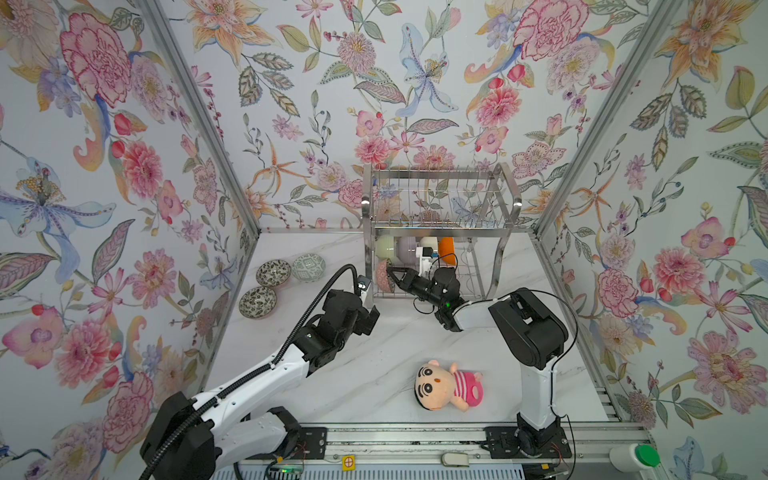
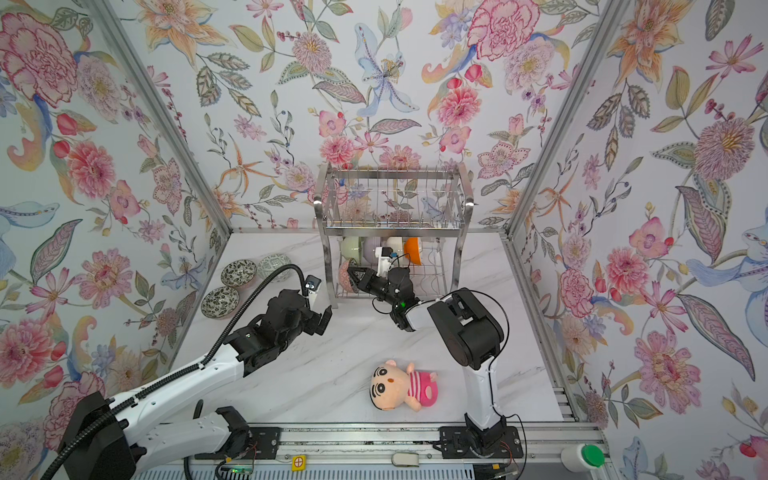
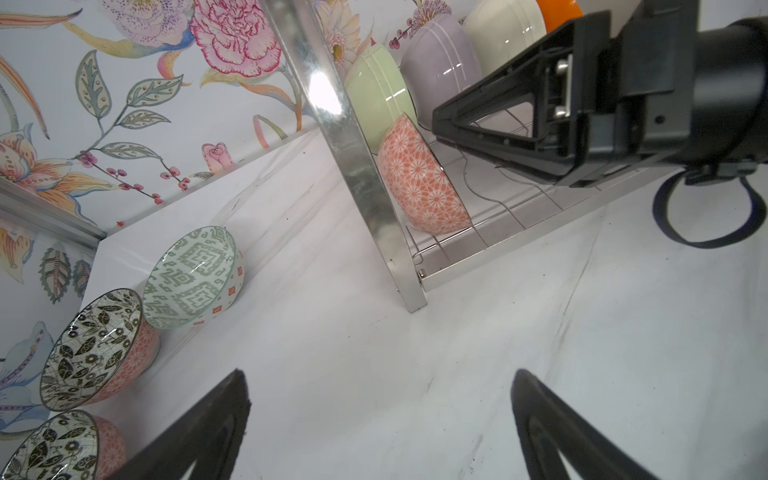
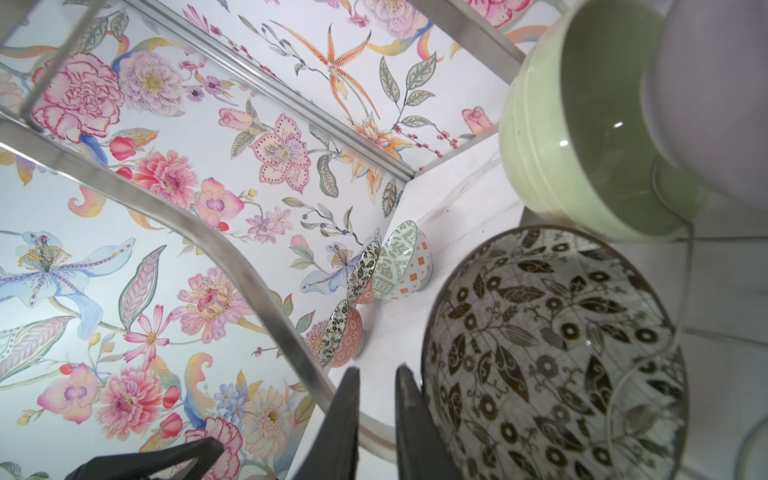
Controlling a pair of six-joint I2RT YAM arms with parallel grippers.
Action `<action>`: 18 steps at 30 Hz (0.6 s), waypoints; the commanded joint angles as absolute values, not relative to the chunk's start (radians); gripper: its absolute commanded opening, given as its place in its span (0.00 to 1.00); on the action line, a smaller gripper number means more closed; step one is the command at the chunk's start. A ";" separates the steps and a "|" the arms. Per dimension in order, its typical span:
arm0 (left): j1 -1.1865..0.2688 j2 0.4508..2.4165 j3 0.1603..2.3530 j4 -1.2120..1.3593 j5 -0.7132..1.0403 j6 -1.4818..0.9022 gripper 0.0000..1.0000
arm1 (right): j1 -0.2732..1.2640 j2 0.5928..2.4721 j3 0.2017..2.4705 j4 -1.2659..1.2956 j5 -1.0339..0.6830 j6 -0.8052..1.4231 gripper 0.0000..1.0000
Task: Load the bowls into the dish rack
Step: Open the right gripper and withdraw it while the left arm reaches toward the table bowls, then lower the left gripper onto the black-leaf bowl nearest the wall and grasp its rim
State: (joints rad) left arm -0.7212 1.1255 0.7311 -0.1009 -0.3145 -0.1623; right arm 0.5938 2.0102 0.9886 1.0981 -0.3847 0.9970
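Observation:
The dish rack stands at the back of the table. On its lower tier, pale green, lavender, cream and orange bowls stand on edge. In front of them a patterned bowl stands on edge too. My right gripper is inside that tier, one finger beside this bowl's rim. Only a narrow gap parts its jaws, with nothing between. Three patterned bowls sit on the table at left. My left gripper hovers wide open before the rack's left leg.
A plush doll in a pink striped shirt lies on the table near the front, between the two arms. Flowered walls close in the left, back and right. The rack's upper tier holds nothing. The right arm's base stands at the front rail.

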 commanded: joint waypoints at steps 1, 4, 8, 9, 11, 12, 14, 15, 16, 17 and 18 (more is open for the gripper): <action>-0.729 1.107 0.753 -0.156 -0.388 -0.193 0.99 | 0.585 1.953 0.946 1.127 -0.374 0.963 0.19; -0.726 1.105 0.760 -0.189 -0.429 -0.205 0.99 | 0.578 1.924 0.913 1.124 -0.372 0.952 0.21; -0.694 1.091 0.755 -0.212 -0.447 -0.235 0.99 | 0.572 1.875 0.870 1.108 -0.371 0.932 0.23; -0.683 1.085 0.753 -0.216 -0.444 -0.248 1.00 | 0.571 1.862 0.864 1.097 -0.370 0.924 0.23; -0.641 1.073 0.746 -0.227 -0.437 -0.288 1.00 | 0.573 1.831 0.851 1.048 -0.364 0.901 0.24; -0.620 1.068 0.743 -0.231 -0.427 -0.310 0.99 | 0.573 1.817 0.847 1.029 -0.364 0.890 0.25; -0.554 1.059 0.732 -0.235 -0.375 -0.352 0.99 | 0.580 1.785 0.845 0.983 -0.365 0.857 0.29; -0.518 1.056 0.728 -0.236 -0.348 -0.371 0.99 | 0.585 1.769 0.847 0.949 -0.363 0.838 0.31; -0.477 1.050 0.721 -0.234 -0.310 -0.390 1.00 | 0.594 1.748 0.851 0.901 -0.357 0.800 0.32; -0.435 1.044 0.715 -0.226 -0.262 -0.406 0.99 | 0.605 1.725 0.856 0.854 -0.350 0.760 0.34; -0.403 1.037 0.706 -0.213 -0.218 -0.416 0.99 | 0.618 1.705 0.862 0.808 -0.339 0.719 0.35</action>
